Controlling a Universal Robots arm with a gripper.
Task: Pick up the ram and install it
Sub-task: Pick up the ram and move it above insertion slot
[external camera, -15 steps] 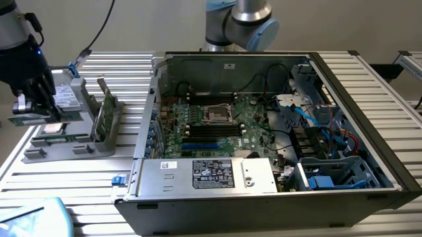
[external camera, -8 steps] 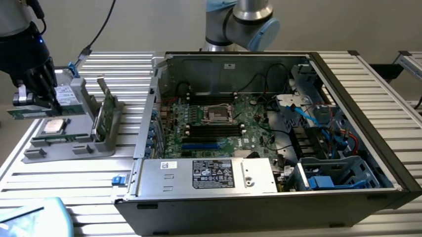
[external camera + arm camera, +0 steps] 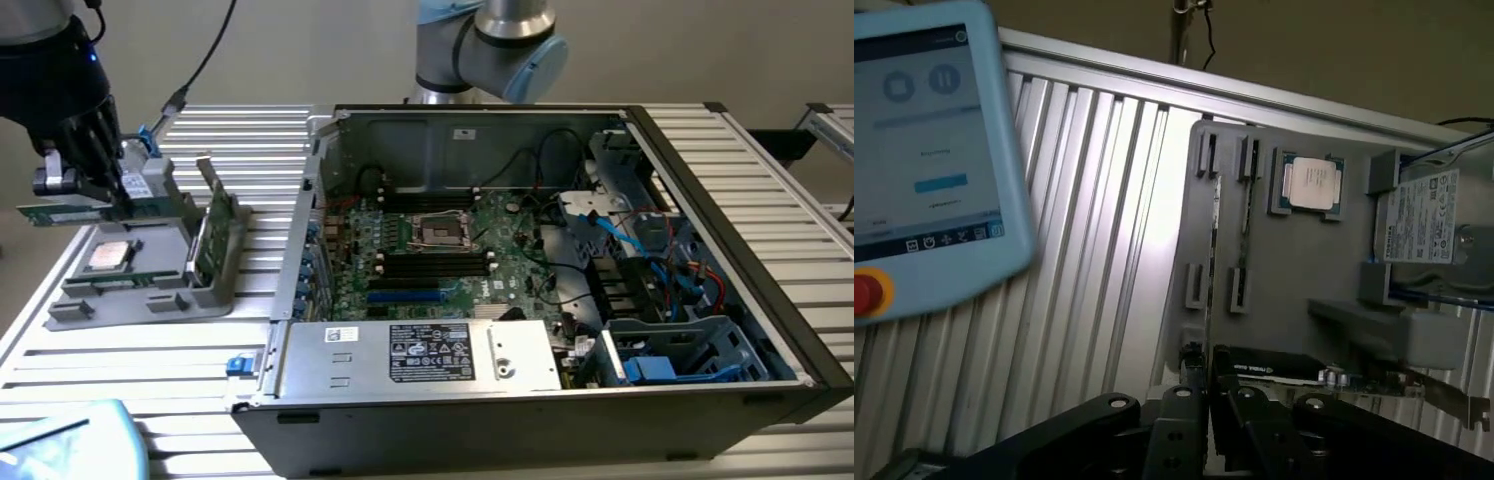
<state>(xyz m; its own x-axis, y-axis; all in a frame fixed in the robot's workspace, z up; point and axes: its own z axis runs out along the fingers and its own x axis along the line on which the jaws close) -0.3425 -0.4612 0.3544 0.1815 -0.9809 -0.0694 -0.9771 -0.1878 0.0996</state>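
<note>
**Ram in the grip, not yet at the board**
We see the gripper (image 3: 83, 195) with its fingers pinched together on the ram (image 3: 54, 211), holding it over the grey holder (image 3: 134, 290) near the table's (image 3: 134, 360) edge at the exterior view's left. We judge the pick-up done. The whole install is left, since the ram is well apart from the open computer case (image 3: 767, 290), whose black memory slots (image 3: 427, 262) look unfilled.

Ram (image 3: 56, 212): long thin dark-green stick, level, gripped between fingers (image 3: 1174, 440), above grey holder (image 3: 147, 288), exterior view's left.
</note>
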